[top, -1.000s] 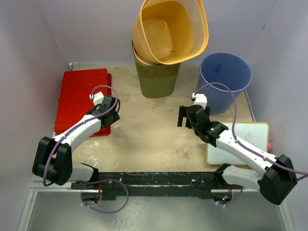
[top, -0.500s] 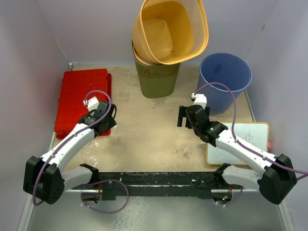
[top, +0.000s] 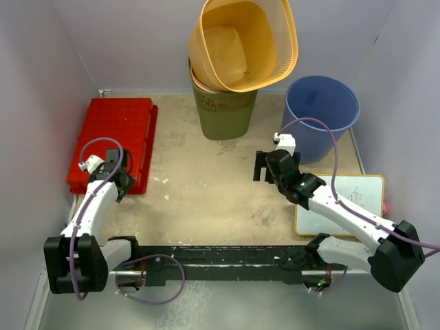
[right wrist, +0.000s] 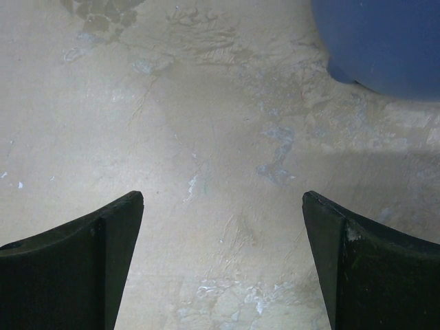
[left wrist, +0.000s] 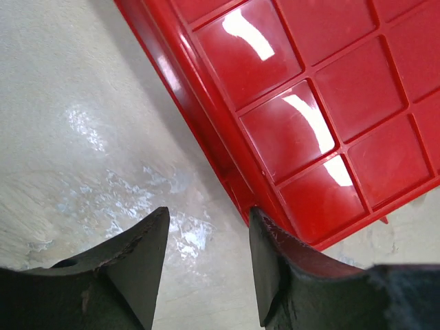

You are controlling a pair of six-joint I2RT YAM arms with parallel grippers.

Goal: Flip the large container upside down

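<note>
The left gripper is half open and holds nothing. One finger is just beside the near edge of the big red container. The container lies flat by the left edge of the table. The right gripper is wide open and empty, over the middle of the table, near the blue bucket.

"What's the surface like?"

"Beige and scuffed, with pale blotches across the middle."

"And what lies on it?"

"A flat red crate with a gridded face at the far left, slightly askew. An olive bin stands upright at the far centre, with a blue bucket to its right, near but apart. A whiteboard lies flat towards the near right."
</note>
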